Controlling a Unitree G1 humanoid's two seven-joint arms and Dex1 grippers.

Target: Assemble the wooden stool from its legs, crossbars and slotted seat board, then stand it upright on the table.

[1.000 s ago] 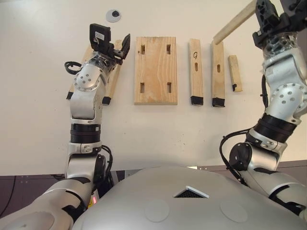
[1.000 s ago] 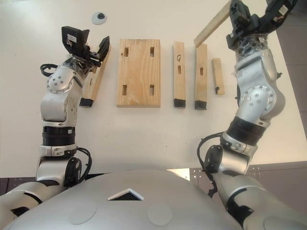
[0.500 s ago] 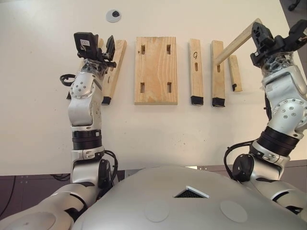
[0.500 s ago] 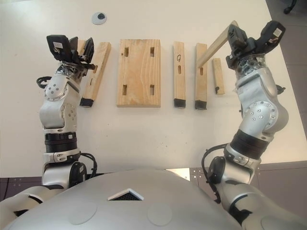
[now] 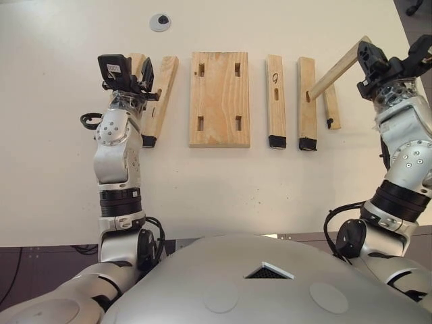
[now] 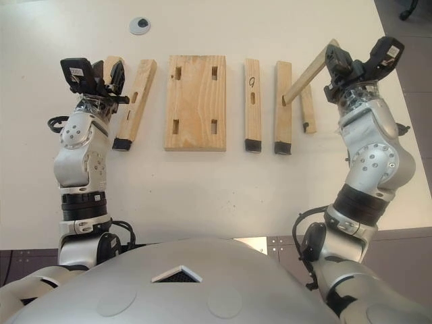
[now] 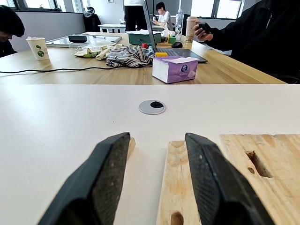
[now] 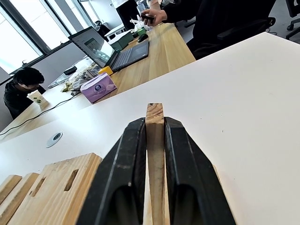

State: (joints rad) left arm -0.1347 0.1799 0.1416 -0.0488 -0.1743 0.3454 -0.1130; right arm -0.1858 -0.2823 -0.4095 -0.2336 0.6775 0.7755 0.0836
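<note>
Right gripper [image 8: 154, 123]: jaws clamp crossbar [image 5: 337, 67]. Left gripper [image 7: 154, 138]: jaws apart, empty, covering most of outermost leg [image 5: 137, 61].

The counter [image 5: 202, 175] is plain off-white. The seat board [image 5: 219, 128] is pale yellowish wood with fine grain lines and four dark slots. The marked leg [image 5: 275, 101] is the same pale wood, with a black cap at its near end, a dark slot and a dark handwritten mark. The second leg [image 5: 307, 108] and the left leg [image 5: 162, 94] match it: light wood, black caps. The short crossbar [image 5: 331, 104] is light tan with a dark tip. The crossbar [image 5: 336, 67] in the right tool [image 8: 155, 126] is bare tan wood with visible grain. Both the right tool and the left tool [image 7: 154, 140] have matte black fingers. The grommet [image 5: 160, 22] is silver-grey with a black centre.
</note>
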